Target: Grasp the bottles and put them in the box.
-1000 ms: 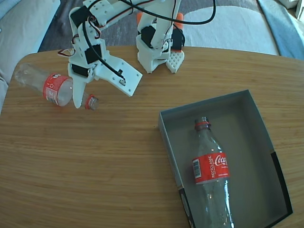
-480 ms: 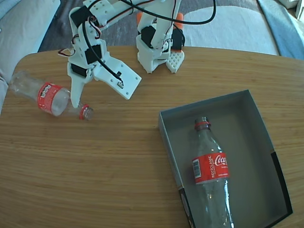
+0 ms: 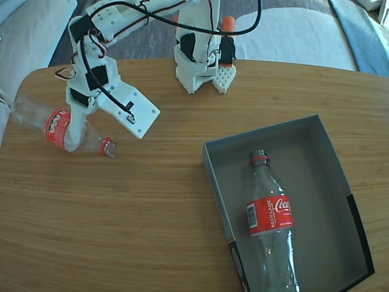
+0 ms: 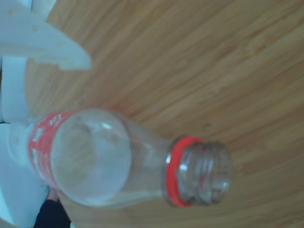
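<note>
In the fixed view's upper left, the white arm reaches down-left, its gripper (image 3: 91, 128) spread wide astride a lying bottle (image 3: 61, 125), mouth pointing lower right; another bottle (image 3: 270, 225) lies lengthwise in the box (image 3: 322, 140).

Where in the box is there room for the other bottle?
The box has a bare strip right of the bottle inside, along the right wall. The loose bottle lies crowded by the jaws at the table's left edge.

A bottle (image 3: 61, 126) lies near the table's (image 3: 134, 219) left edge under the spread gripper (image 3: 91, 126); another bottle (image 3: 270, 219) lies in the box (image 3: 316, 131) at the lower right corner.
</note>
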`<state>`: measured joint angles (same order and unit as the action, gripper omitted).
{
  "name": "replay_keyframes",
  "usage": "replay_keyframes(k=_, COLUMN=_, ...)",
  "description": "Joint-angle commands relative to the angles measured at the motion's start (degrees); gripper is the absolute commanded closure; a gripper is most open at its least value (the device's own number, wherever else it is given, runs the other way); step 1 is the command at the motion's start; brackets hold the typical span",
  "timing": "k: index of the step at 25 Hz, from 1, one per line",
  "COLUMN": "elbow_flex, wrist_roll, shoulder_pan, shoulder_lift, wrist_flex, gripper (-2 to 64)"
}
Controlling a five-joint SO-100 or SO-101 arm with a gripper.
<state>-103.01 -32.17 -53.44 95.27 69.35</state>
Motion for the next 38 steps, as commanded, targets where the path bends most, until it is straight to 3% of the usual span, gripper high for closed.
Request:
replay_keyframes(k=1, elbow_flex=3.43, wrist_roll=-0.44, shoulder_pan=0.09, shoulder_lift=-0.09, wrist_flex=-0.26, gripper=11.4)
replay_keyframes(k=7, elbow_flex=2.55, wrist_roll=-0.62, shoulder_pan=-0.97, shoulder_lift=-0.26, wrist_flex=-3.08, gripper=11.4)
replay_keyframes(k=38, elbow_flex=-11.6, wrist_roll=-0.53, shoulder_pan=-3.87, shoulder_lift=0.35, wrist_flex=-2.99, gripper=11.4)
